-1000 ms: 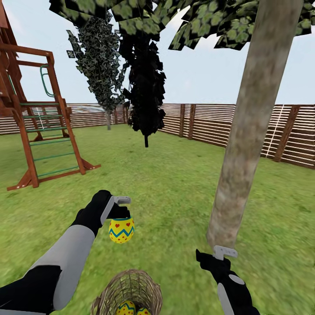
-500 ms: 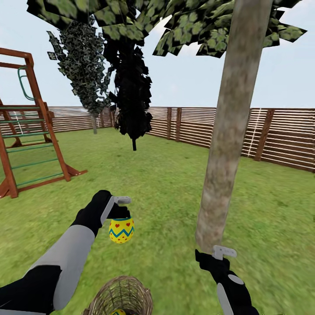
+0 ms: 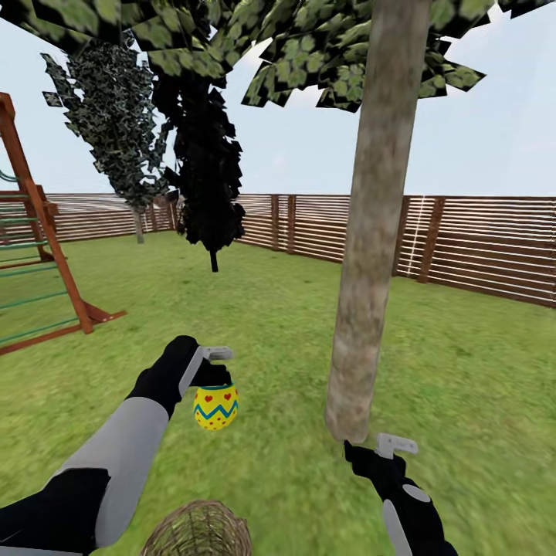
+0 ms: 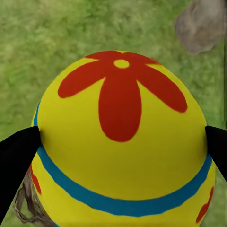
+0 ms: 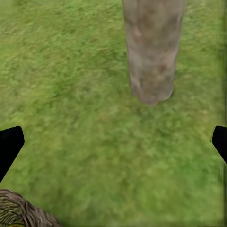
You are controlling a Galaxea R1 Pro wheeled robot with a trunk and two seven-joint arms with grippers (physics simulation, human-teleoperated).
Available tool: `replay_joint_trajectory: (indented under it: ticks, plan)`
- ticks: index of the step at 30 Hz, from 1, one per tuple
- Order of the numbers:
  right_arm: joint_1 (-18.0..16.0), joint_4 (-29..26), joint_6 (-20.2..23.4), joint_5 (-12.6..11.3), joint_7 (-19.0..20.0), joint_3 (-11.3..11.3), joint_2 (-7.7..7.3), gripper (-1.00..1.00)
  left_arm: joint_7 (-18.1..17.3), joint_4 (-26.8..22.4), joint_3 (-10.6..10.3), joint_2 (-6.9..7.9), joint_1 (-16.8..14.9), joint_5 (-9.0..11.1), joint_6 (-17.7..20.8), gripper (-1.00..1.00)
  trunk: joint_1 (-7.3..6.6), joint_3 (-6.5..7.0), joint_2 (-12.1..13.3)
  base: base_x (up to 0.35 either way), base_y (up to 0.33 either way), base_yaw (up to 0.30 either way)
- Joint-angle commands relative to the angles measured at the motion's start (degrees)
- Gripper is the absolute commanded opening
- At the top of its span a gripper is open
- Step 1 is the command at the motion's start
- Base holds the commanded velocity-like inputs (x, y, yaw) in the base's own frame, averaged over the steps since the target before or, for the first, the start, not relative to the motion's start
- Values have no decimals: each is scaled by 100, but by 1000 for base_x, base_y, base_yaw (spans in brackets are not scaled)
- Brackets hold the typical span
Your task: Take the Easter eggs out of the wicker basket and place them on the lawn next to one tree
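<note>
Fenced lawn, playset at left edge. Left gripper fingers clamp an egg above grass; basket below; tree trunk; right gripper fingers spread wide, holding nothing.

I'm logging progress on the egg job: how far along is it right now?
Done: one Easter egg is out of the wicker basket, clamped by the left gripper above the lawn. In hand: carrying it, with the tree trunk close ahead. Left: no egg lies by the trunk yet; a bit of an egg shows inside the basket. The right gripper is open and empty.
</note>
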Motion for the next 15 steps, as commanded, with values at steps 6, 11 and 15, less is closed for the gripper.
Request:
replay_joint_trajectory:
  ticks: [6, 11, 15]
  plan:
    - [-5, -7, 20, -60, -37, 0, 2, 100, -5, -7, 15, -3, -4, -7, 26, -100, 2, 35, -7, 0, -24, -217]
    - [-5, -7, 20, -60, -37, 0, 2, 100, -5, -7, 15, -3, -6, -7, 26, -100, 2, 71, -7, 0, -191, -217]
    - [-5, -7, 20, -60, -37, 0, 2, 100, -5, -7, 9, -3, -5, -10, 26, -100, 2, 100, -7, 0, -269, -211]
